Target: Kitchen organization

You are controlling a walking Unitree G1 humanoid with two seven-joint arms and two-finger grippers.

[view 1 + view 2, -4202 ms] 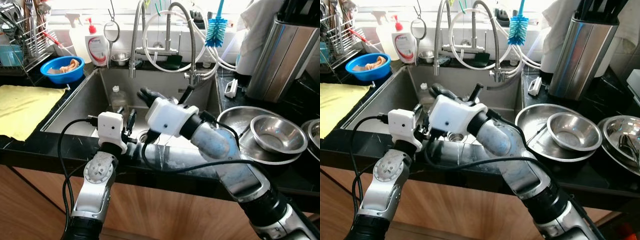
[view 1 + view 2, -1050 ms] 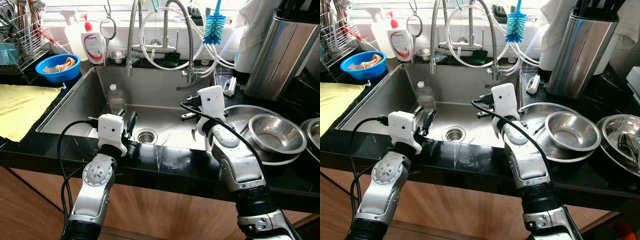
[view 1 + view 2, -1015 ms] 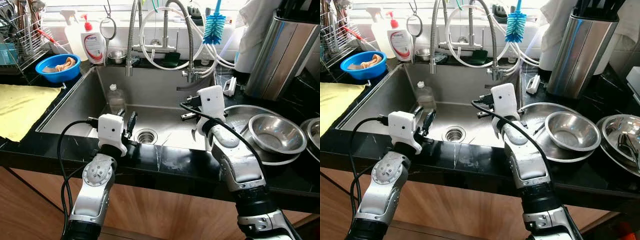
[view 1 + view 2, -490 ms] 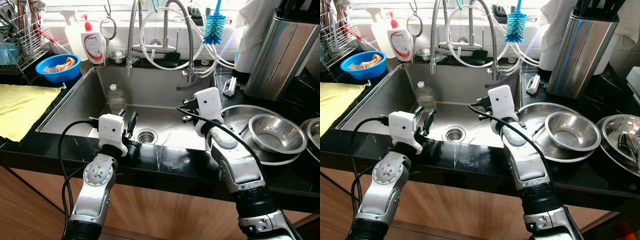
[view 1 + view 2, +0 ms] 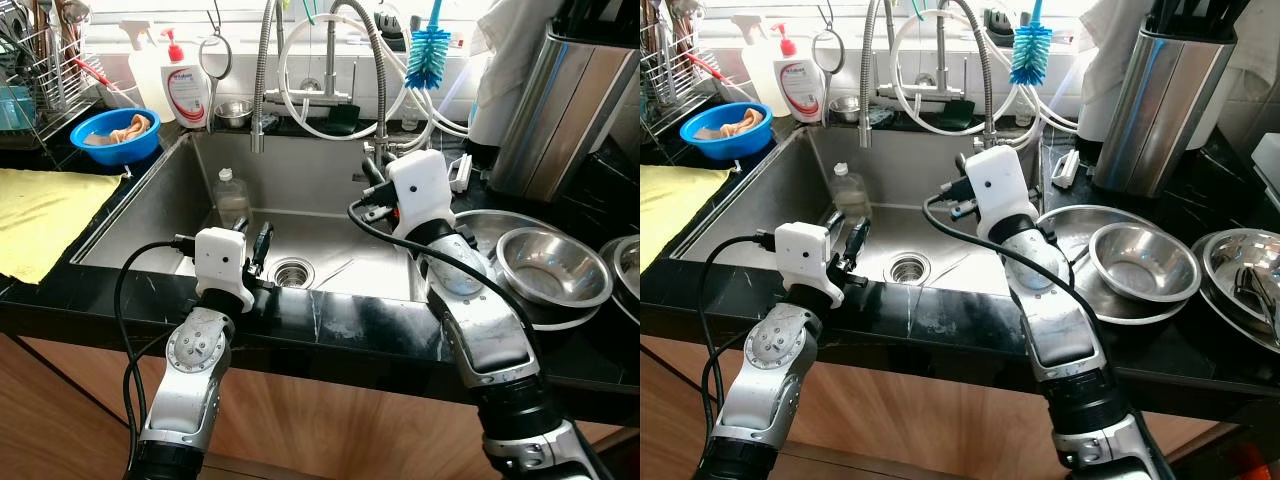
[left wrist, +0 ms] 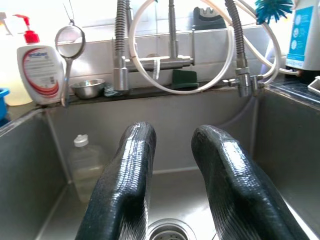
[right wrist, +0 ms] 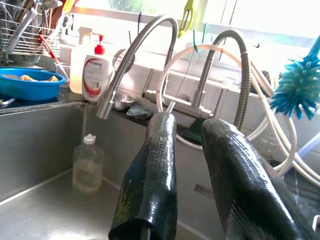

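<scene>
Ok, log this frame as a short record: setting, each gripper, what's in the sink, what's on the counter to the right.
setting: kitchen sink under a window
left gripper: open, empty, at the sink's near edge
right gripper: open, empty, raised over the sink's right side
in sink: clear plastic bottle upright at the back left; drain
right counter: steel bowl set in a wider steel pan

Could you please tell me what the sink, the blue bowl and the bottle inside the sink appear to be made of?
Sink: brushed stainless steel, by its dull grey sheen. Blue bowl: probably glossy plastic, judging by the uniform bright colour. Bottle: clear plastic, likely; translucent body with a white cap.
</scene>
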